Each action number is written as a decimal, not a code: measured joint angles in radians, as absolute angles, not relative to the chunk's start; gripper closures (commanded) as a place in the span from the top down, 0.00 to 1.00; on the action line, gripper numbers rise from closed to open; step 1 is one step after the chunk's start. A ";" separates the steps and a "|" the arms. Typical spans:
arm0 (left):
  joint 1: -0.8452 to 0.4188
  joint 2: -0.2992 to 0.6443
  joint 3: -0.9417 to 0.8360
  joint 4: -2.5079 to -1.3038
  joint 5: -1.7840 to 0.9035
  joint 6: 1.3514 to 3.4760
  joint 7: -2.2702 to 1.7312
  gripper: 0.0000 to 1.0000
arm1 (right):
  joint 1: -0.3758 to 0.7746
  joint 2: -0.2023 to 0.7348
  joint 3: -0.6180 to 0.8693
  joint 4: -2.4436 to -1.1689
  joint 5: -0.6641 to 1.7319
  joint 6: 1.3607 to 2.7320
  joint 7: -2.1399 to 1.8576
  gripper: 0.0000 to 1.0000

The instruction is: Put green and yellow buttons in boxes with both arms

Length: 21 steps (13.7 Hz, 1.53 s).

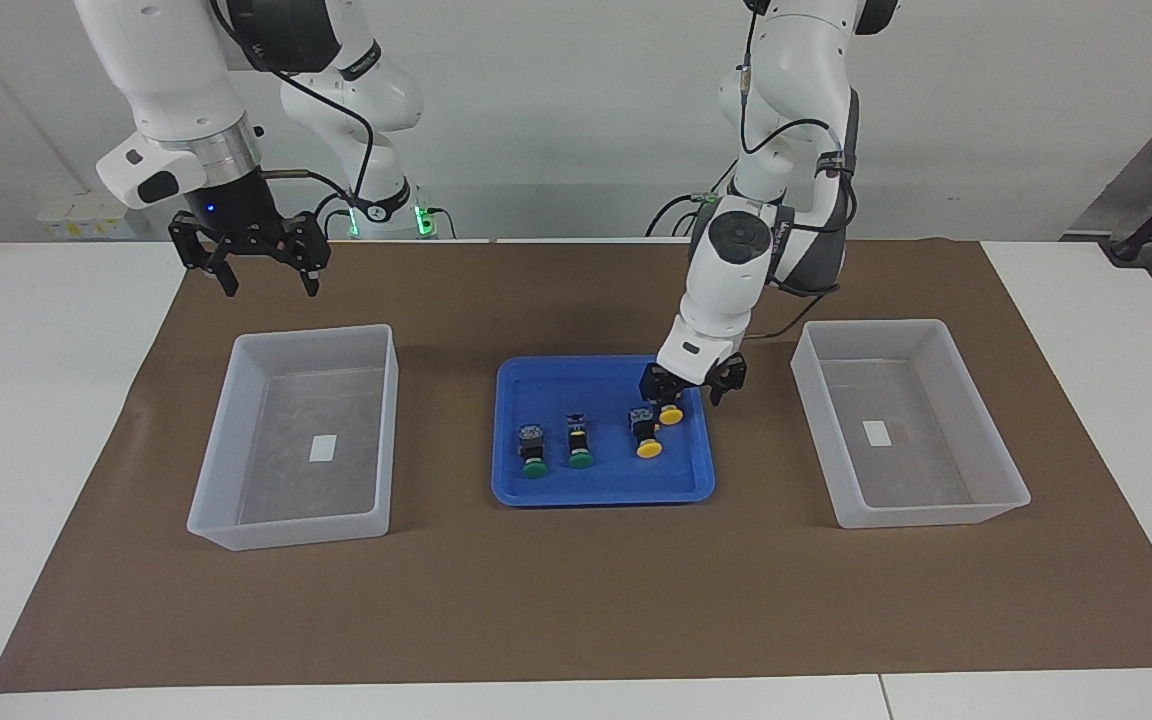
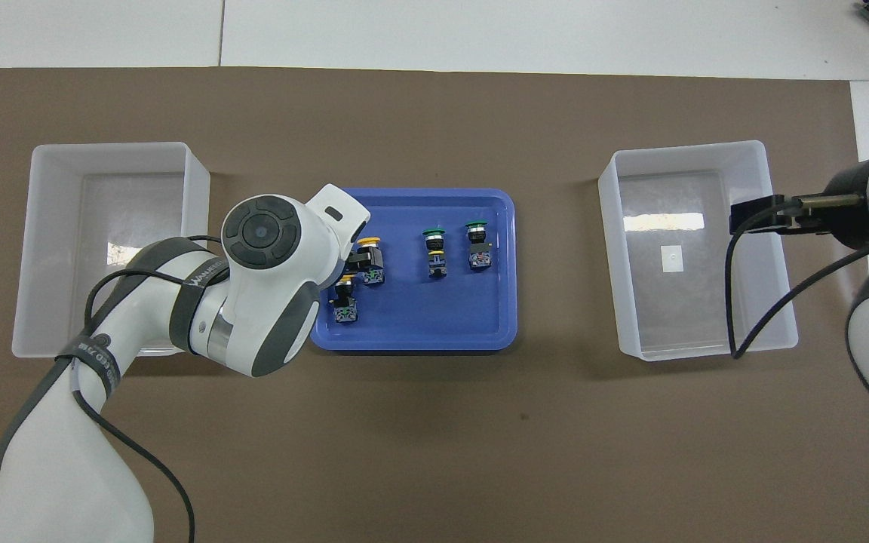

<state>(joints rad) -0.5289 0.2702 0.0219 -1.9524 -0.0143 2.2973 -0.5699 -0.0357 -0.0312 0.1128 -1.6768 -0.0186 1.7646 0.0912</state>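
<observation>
Two green buttons (image 1: 533, 450) (image 1: 579, 445) and two yellow buttons (image 1: 647, 436) (image 1: 673, 413) lie in a blue tray (image 1: 596, 390) mid-table. From overhead the greens (image 2: 434, 253) (image 2: 477, 245) are clear, while my left arm partly covers the yellows (image 2: 370, 256) (image 2: 344, 302). My left gripper (image 1: 690, 388) hangs open, low over the tray, by the yellow button nearer the robots; I cannot tell whether it touches. My right gripper (image 1: 273, 287) waits open, high by the box (image 1: 286, 530) at its end. The other box (image 1: 926, 512) stands at the left arm's end.
A brown mat (image 1: 576, 600) covers the table under the tray and both boxes. Each box (image 2: 27, 249) (image 2: 778, 302) holds only a small white label. The left arm's wrist (image 2: 261, 286) hides the tray's edge (image 2: 419, 339) nearest that arm.
</observation>
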 measured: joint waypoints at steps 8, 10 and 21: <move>-0.546 0.273 0.024 -2.009 -0.014 2.341 -0.583 1.00 | 0.048 0.031 0.114 -1.774 -0.018 1.999 0.156 1.00; -0.546 0.273 0.024 -2.013 -0.014 2.341 -0.583 0.97 | 0.082 0.049 0.115 -1.817 -0.018 2.095 0.167 1.00; -0.570 0.273 0.025 -2.044 -0.014 2.404 -0.523 0.76 | 0.304 0.221 0.118 -1.857 -0.027 2.370 0.403 1.00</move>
